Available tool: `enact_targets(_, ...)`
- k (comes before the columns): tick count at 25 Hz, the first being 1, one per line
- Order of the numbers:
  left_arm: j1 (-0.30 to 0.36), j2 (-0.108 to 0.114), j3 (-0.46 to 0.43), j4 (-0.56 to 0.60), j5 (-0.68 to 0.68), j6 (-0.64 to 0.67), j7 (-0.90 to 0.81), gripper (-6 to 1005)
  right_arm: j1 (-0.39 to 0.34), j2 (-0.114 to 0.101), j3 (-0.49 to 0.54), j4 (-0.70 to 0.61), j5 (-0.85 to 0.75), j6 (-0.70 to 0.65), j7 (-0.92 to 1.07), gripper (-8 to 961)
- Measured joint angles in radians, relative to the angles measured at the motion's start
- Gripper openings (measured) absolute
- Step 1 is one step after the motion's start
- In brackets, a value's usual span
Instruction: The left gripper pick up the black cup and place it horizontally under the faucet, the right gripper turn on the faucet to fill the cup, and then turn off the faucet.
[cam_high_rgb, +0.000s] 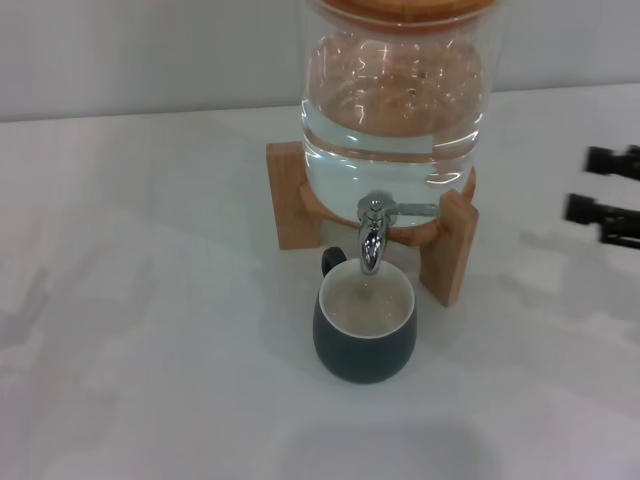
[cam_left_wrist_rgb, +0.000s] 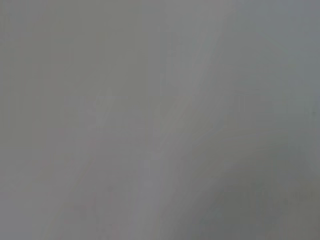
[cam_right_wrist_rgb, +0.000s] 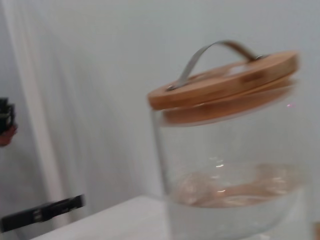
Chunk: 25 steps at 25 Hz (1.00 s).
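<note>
White table (cam_high_rgb: 130, 300) carries a wooden stand (cam_high_rgb: 452, 250) holding the glass water jar (cam_high_rgb: 395, 110), plus the black cup (cam_high_rgb: 364, 340) upright just in front of the stand, liquid inside, handle facing the stand.

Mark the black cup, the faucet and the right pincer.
black cup (cam_high_rgb: 364, 350): head view, front of its dark outer wall.
faucet (cam_high_rgb: 371, 240): head view, chrome spout above the cup.
right pincer (cam_high_rgb: 604, 185): head view, gap between its fingertips.
</note>
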Motion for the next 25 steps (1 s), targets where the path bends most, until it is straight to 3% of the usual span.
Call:
enact_targets(8, 0.014, -0.002, -0.001, -0.023, -0.07, -0.01, 0.059, 652, -0.016, -0.003, 0.351, 0.37, 0.0, 0.088, -0.339, 781)
enact_targets(18, 0.035, -0.002, 0.0, -0.041, -0.173, -0.015, 0.127, 652, -0.034, -0.001, 0.639, 0.736, 0.0, 0.084, -0.743, 781)
enact_targets(25, 0.036, -0.002, -0.001, -0.067, -0.24, -0.039, 0.169, 652, -0.037, 0.0, 0.769, 0.886, 0.0, 0.065, -0.9, 781)
